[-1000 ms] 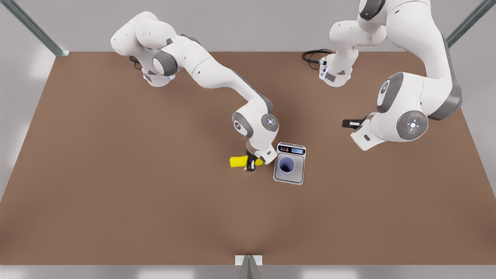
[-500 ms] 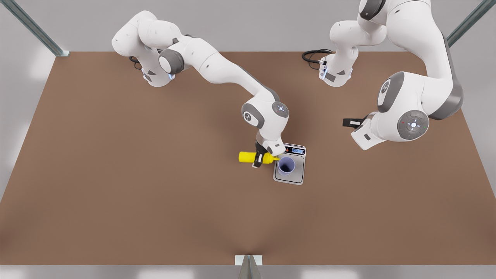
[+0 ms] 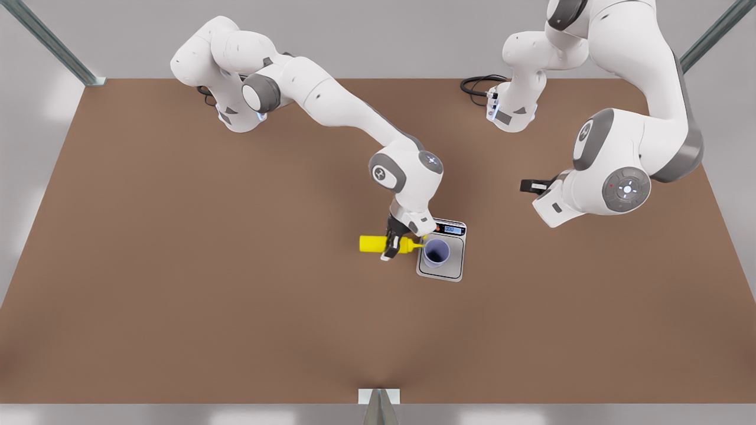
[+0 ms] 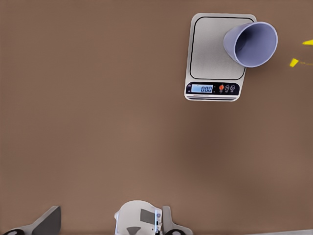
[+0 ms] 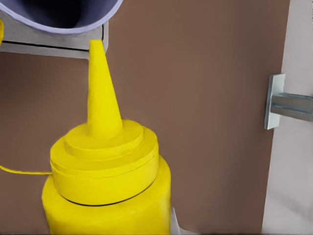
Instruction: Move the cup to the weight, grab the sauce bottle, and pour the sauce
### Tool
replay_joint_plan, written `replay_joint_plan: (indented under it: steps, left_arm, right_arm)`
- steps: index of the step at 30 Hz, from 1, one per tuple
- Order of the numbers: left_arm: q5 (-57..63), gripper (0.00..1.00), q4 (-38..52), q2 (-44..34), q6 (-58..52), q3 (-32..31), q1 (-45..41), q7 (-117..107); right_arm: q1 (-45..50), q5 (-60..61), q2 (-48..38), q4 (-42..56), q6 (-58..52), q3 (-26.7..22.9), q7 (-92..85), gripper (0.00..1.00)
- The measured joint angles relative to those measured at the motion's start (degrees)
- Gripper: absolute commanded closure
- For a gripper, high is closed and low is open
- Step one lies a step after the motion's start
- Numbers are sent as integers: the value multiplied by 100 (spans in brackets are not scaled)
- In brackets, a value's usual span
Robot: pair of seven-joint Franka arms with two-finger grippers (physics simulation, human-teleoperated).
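Front view | right end effector clamps bottle sideways, nozzle at cup on scale | left end effector waits far right, finger gap indeterminate

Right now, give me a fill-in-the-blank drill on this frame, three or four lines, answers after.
1. The cup stands on the ____.
2. The right gripper is shut on the ____.
3. The sauce bottle is held roughly horizontal with its nozzle pointing toward the ____.
4. The left arm waits at the front view's ____.

Missing words: weight; sauce bottle; cup; right
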Motion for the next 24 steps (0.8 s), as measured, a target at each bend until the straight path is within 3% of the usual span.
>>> replay_joint_plan:
  steps: [24]
  left_arm:
    - [25, 0, 1, 7, -7, 9, 26, 33]
  right_arm:
    - [501, -1307, 393, 162, 1352, -966, -1553, 45]
